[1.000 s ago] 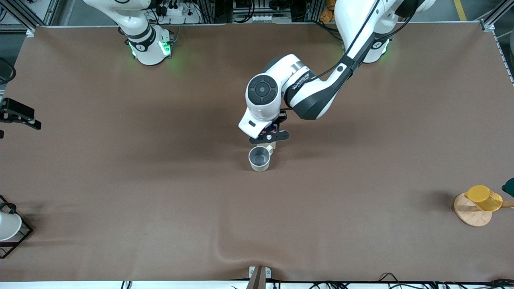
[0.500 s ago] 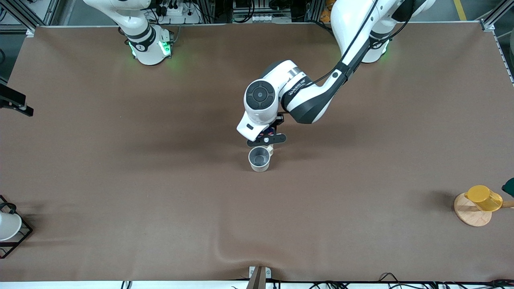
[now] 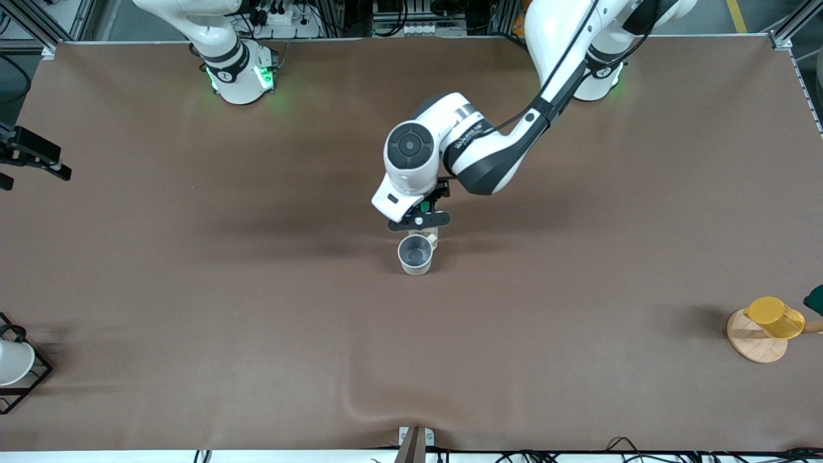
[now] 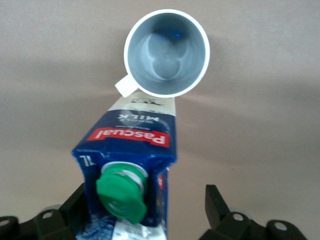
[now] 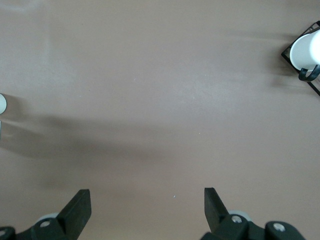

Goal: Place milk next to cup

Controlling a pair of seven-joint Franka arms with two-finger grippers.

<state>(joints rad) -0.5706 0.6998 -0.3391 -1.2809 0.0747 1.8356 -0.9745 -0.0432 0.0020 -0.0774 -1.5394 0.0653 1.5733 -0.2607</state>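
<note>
The milk point(image 4: 131, 150), a dark blue carton with a green cap and a red label band, stands upright on the table right beside the cup point(image 4: 166, 52), close to its handle. The cup point(image 3: 415, 253) is a cream-white mug with a grey inside, at mid-table; the milk is on its side farther from the front camera, mostly hidden there under the left gripper point(image 3: 418, 222). The left gripper point(image 4: 145, 192) is open above the milk, with one finger close to the carton and the other well apart. The right gripper point(image 5: 145, 200) is open and empty over bare table at the right arm's end point(image 3: 35, 161).
A yellow cup point(image 3: 775, 317) hangs on a round-based wooden mug stand at the left arm's end. A plain white cup in a black wire frame point(image 3: 13, 363) stands near the front corner at the right arm's end and also shows in the right wrist view point(image 5: 305, 52).
The left gripper has shifted slightly sideways, and the green cap now shows under it. The right gripper has shifted a little at the table's edge.
</note>
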